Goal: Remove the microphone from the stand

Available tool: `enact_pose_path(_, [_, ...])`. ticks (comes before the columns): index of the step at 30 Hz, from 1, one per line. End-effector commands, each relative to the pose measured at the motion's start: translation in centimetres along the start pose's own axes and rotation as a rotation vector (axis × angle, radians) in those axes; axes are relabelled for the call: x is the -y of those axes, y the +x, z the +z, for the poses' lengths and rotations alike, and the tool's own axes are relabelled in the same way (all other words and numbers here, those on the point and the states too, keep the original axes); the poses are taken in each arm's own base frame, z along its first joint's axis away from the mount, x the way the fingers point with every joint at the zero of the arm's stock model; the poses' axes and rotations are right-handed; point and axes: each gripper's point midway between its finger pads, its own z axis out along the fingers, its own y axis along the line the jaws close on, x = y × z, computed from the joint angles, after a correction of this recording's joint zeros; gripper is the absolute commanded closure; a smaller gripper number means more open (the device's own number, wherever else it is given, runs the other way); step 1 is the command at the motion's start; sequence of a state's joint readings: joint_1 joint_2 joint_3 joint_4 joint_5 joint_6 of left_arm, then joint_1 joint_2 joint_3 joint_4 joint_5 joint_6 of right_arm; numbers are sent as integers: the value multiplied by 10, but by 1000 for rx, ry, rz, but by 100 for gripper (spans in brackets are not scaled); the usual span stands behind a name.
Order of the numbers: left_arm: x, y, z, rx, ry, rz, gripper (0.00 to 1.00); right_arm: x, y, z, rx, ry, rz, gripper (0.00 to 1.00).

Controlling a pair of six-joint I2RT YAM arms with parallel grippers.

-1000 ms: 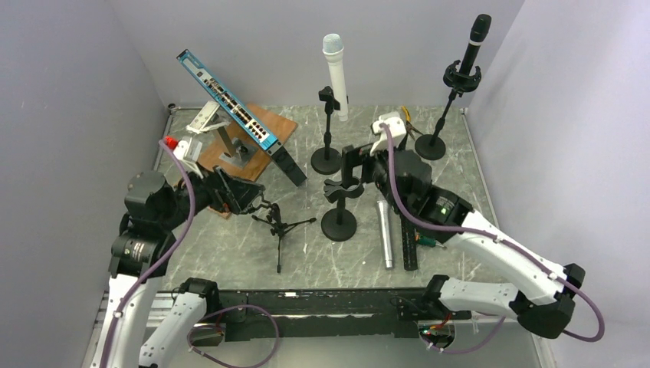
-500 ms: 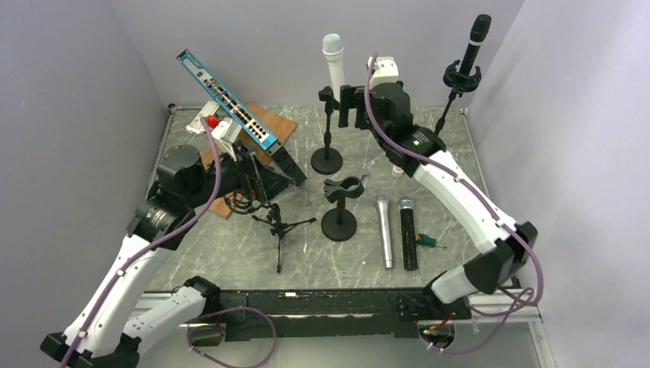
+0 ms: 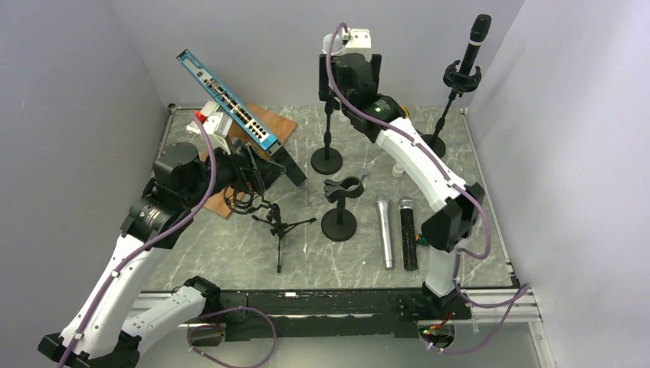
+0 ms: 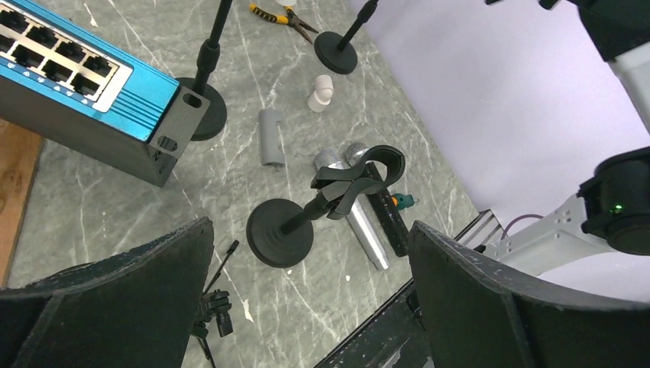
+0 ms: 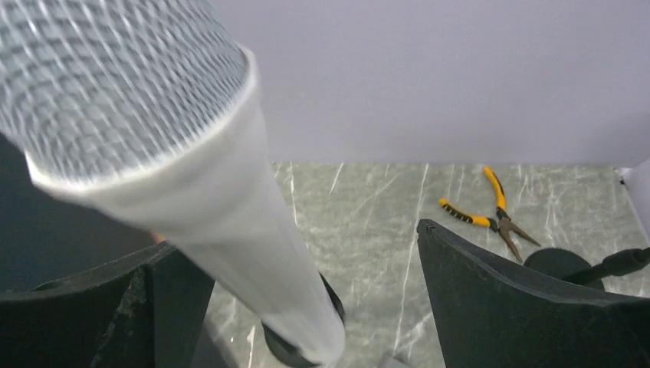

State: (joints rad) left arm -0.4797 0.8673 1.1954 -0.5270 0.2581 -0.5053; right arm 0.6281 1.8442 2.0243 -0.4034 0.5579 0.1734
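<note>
The white microphone (image 5: 222,207) stood upright at the back of the bench (image 3: 230,257), its lower end in the dark clip of its stand (image 3: 328,136). In the top view the right arm hid most of it. The right end effector (image 5: 295,245) was raised around it with its fingers spread wide. The microphone sat close against one finger (image 5: 115,307) and clear of the other, so it was not clamped.

Yellow-handled pliers (image 5: 484,213) lay on the bench behind. Nearer the front, an empty clip stand (image 3: 339,208) stood beside a silver microphone (image 3: 385,234) and a black microphone (image 3: 407,234), both lying flat. The left end effector (image 4: 310,224) hung open above the bench, holding nothing, next to a tilted blue network switch (image 3: 226,100).
</note>
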Motion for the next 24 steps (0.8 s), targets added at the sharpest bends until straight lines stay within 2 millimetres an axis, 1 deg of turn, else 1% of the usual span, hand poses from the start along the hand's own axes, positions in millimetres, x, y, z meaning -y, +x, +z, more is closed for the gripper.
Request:
enact_pose_path(1, [3, -8, -5, 31, -2, 19, 1, -1, -18, 6, 55, 133, -69, 3])
enact_pose_path(3, [1, -5, -5, 28, -7, 12, 1, -3, -18, 8, 70, 194, -108, 5])
enact_pose_path(5, [-1, -3, -6, 28, -12, 9, 1, -8, -17, 8, 85, 226, -160, 16])
enact_pose_path(9, [-4, -1, -7, 21, -26, 14, 1, -18, -11, 11, 97, 224, -218, 31])
enact_pose_path(10, [-4, -2, -6, 19, -28, 17, 1, -20, -10, 12, 97, 208, -223, 39])
enact_pose_path(11, [-5, -1, -6, 13, -31, 18, 1, -21, -9, 14, 99, 199, -228, 48])
enact_pose_path(13, [-5, 0, -4, 2, -34, 19, 1, -24, -8, 15, 103, 179, -241, 59])
enact_pose_path(16, [-4, 0, -2, -4, -26, 18, 1, -28, -5, 16, 96, 143, -272, 79])
enact_pose_path(19, [-2, 0, 1, -14, -16, 25, 1, -37, -1, 15, 80, 30, -304, 96])
enact_pose_path(20, [-2, 0, 2, -20, -12, 30, 1, -40, 0, 12, 75, -25, -310, 100])
enact_pose_path(21, [1, -2, 3, -24, -1, 34, 1, -44, 7, 11, 62, -87, -320, 100])
enact_pose_path(23, [6, -5, 7, -34, 25, 52, 1, -50, 7, 0, 55, -221, -320, 100])
enact_pose_path(24, [9, -6, 9, -39, 44, 62, 4, -55, 7, -6, 50, -305, -321, 100])
